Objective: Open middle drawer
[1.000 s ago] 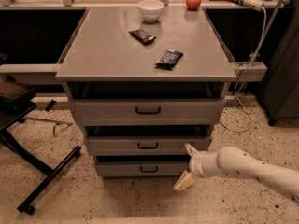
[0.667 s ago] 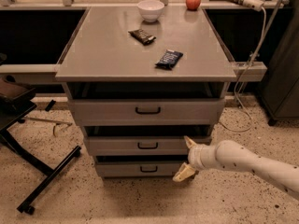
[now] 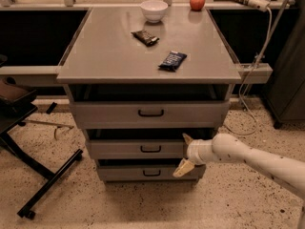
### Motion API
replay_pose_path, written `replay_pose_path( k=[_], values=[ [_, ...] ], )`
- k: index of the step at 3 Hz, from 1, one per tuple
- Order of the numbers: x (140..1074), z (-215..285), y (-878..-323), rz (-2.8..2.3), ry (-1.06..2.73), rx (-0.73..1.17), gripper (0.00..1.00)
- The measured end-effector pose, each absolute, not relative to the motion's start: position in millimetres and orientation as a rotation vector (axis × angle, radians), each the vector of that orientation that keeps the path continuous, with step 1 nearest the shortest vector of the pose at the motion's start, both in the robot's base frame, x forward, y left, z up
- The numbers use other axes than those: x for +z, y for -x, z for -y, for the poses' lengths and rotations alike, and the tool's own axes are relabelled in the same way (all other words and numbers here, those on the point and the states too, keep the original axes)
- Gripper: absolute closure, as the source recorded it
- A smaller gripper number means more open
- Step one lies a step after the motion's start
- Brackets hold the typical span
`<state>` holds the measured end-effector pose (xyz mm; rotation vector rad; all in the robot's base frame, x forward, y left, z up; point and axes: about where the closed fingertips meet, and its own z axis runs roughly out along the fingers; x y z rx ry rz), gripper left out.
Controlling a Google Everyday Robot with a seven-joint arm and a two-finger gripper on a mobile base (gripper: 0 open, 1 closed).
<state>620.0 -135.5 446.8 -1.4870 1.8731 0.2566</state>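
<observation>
At right end of middle drawer point(image 3: 119, 149), gripper point(image 3: 185, 153), jaws spread wide, black handle point(image 3: 150, 149) ungrasped.

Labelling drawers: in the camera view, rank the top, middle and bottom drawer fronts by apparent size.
top drawer
middle drawer
bottom drawer
Camera distance differs, so true sizes are unsure. The gripper, open, is at the middle drawer's right end.
</observation>
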Motion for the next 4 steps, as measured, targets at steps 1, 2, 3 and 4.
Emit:
replay_pose_path(
  k=[1, 2, 3, 4],
  values=[
    [431, 133, -639, -1.879, 1.518, 0.273, 0.0],
    [424, 132, -653, -1.879, 1.556, 0.275, 0.0],
    [415, 131, -645, -1.917, 1.632, 0.326, 0.0],
    [416, 136, -614, -1.961, 1.752, 0.42, 0.0]
  ],
)
